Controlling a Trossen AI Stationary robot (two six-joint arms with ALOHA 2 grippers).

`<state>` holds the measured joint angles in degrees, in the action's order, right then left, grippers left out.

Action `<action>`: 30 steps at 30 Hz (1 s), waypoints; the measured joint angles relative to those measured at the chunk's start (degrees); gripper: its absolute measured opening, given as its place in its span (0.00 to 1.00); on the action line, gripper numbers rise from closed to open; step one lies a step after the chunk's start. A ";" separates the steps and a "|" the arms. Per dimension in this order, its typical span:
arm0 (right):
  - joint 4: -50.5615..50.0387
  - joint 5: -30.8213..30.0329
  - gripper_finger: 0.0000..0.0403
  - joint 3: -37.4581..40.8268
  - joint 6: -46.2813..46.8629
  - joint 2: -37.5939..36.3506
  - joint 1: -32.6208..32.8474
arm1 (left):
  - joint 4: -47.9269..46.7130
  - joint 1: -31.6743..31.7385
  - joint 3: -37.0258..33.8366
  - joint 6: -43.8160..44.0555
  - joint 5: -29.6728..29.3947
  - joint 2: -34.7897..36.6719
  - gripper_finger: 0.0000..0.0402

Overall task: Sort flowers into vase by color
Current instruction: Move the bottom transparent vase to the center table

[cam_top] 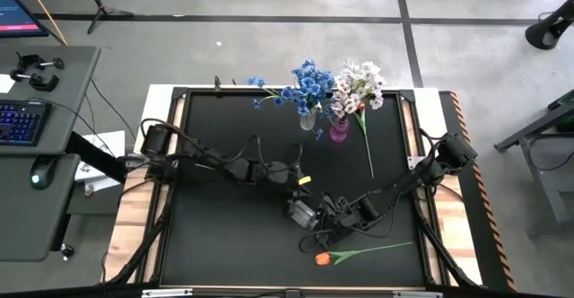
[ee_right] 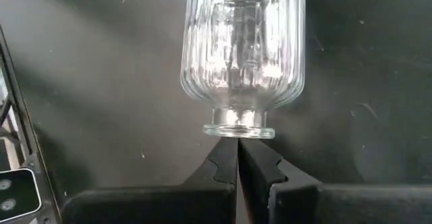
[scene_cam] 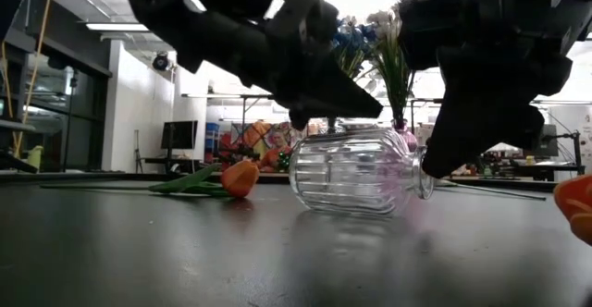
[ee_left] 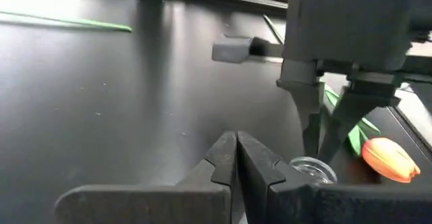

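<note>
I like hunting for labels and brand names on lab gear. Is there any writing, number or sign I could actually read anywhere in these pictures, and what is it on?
None can be read.
Monitor, beside the table: blue-purple screen content, too small to read.
Keyboard: keys lit, no legible characters.
Papers by the table's edge: any print is too small.
Clear ribbed vase, lying on its side: no label visible.
Left gripper and right gripper: no markings visible.

We find no readable text, label, brand, number or sign anywhere; the lit blue-purple screen (cam_top: 20,15) beside the table shows only illegible marks.
</note>
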<state>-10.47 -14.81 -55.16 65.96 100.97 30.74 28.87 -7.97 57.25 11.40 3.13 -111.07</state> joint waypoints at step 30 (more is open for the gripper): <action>2.47 9.17 0.00 -0.02 -12.87 -2.37 -5.36 | -42.14 -4.24 -1.65 0.93 8.26 6.66 0.00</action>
<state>-8.00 -5.64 -55.18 53.09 98.60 25.38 -13.26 -12.21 55.60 12.33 11.38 -104.41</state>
